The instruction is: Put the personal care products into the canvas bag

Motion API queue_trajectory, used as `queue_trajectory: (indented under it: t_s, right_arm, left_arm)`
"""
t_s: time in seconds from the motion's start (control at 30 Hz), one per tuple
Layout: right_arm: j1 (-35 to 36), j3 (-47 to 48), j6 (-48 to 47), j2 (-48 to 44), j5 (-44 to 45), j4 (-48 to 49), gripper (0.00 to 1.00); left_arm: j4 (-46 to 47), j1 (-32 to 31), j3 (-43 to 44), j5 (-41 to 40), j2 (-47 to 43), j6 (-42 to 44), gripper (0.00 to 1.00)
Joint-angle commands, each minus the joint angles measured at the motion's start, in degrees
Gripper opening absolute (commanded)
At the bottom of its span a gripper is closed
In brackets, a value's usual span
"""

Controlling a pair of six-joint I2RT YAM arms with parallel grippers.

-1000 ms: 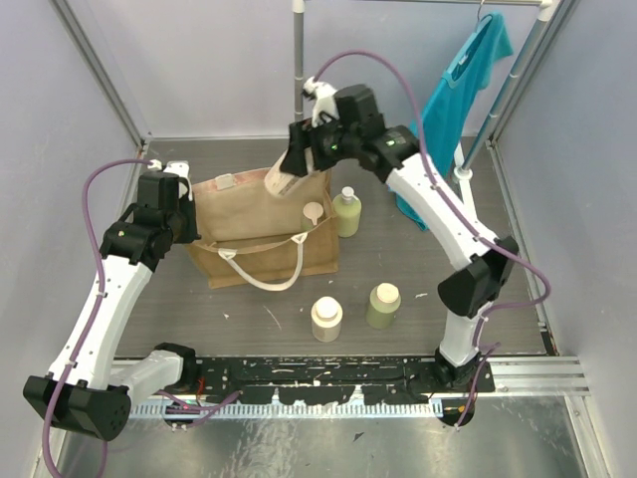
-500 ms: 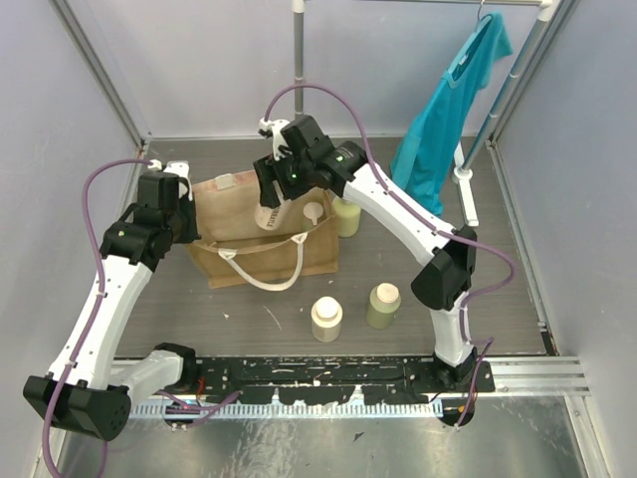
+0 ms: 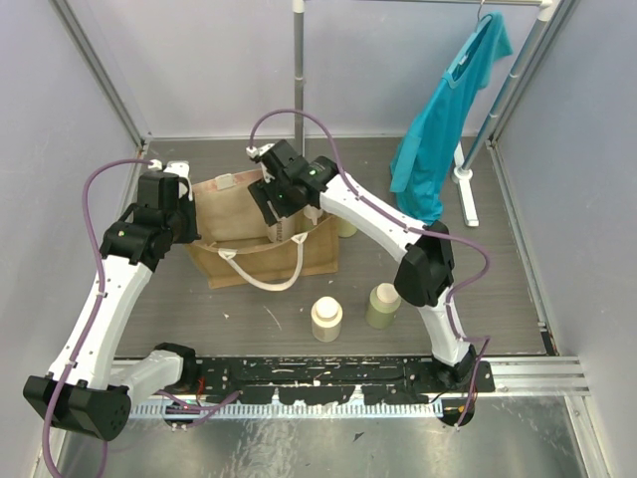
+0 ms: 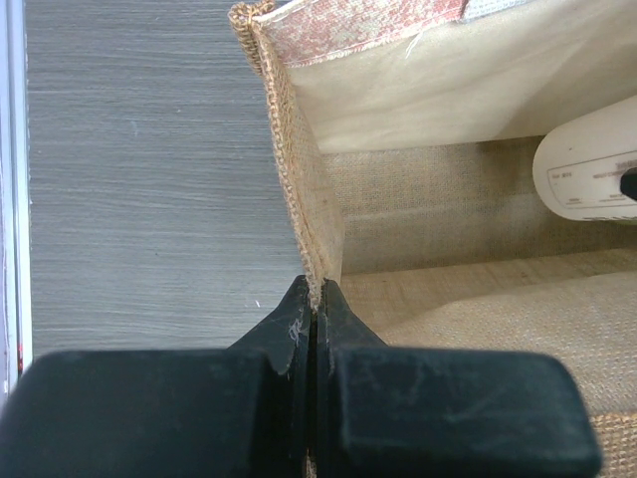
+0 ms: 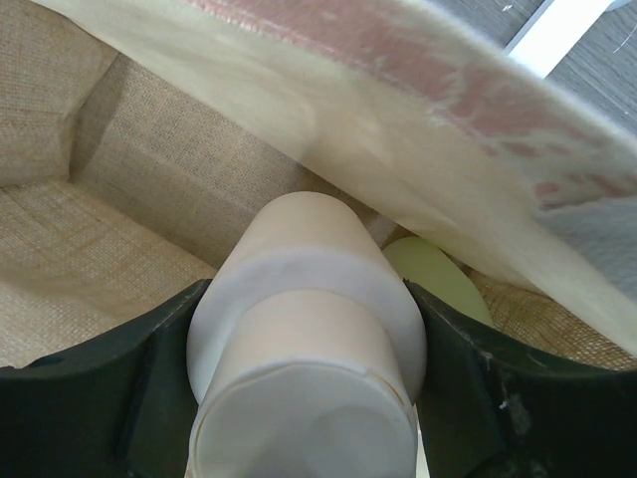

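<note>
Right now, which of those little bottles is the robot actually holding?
The cream bottle clamped in the right gripper, inside the canvas bag; the other cream bottle and the green bottle out front stand free.

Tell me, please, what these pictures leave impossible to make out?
Top external: the right arm hides the inside of the canvas bag and most of the pale bottle beside it.
Right wrist: the cream bottle in the right pincer blocks the bag floor below it; the green bottle behind is mostly covered.
Left wrist: that bottle's label print is too small to read, and the frame edge cuts it off.
</note>
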Motion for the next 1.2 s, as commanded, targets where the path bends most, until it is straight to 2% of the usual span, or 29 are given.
queue_trajectory:
  t_s: [0.0, 0.33, 0.53, 0.6, 0.73, 0.8, 0.83, 1.0, 1.17]
  right_arm:
    - [0.4, -1.5, 0.2, -3.3, 3.0, 5.9, 0.01]
    - [0.4, -13.2, 0.1, -5.8, 4.8, 11.3, 0.01]
    - [0.4, -16.0, 0.0, -5.9, 4.4, 11.9, 0.02]
    - [0.4, -17.0, 0.0, -6.3, 4.4, 11.9, 0.14]
    - [0.4, -17.8, -0.1, -7.2, 3.8, 11.7, 0.53]
    - [0.5, -17.5, 0.1, -7.8, 3.8, 11.6, 0.69]
    - [0.5, -17.1, 0.0, -8.2, 3.8, 11.6, 0.75]
    - [0.4, -10.1, -1.4, -8.5, 4.0, 9.8, 0.99]
    - [0.4, -1.2, -1.7, -7.5, 3.9, 4.9, 1.00]
  left_arm:
    - [0.5, 0.2, 1.1, -0.2, -0.9, 0.8, 0.00]
    - [0.0, 0.1, 1.0, -0.4, -1.5, 0.8, 0.01]
    - [-0.3, 0.2, 1.0, -0.7, -1.7, 0.7, 0.02]
    - [-0.3, 0.1, 0.9, -0.8, -1.9, 0.7, 0.02]
    - [-0.5, 0.1, 0.9, -0.9, -1.9, 0.7, 0.05]
    - [-0.5, 0.1, 0.8, -0.9, -1.8, 0.6, 0.06]
    - [-0.5, 0.2, 0.8, -0.9, -1.8, 0.6, 0.05]
    - [-0.3, 0.1, 0.8, -0.7, -1.6, 0.6, 0.06]
    - [-0.3, 0.1, 1.0, -0.7, -1.5, 0.6, 0.06]
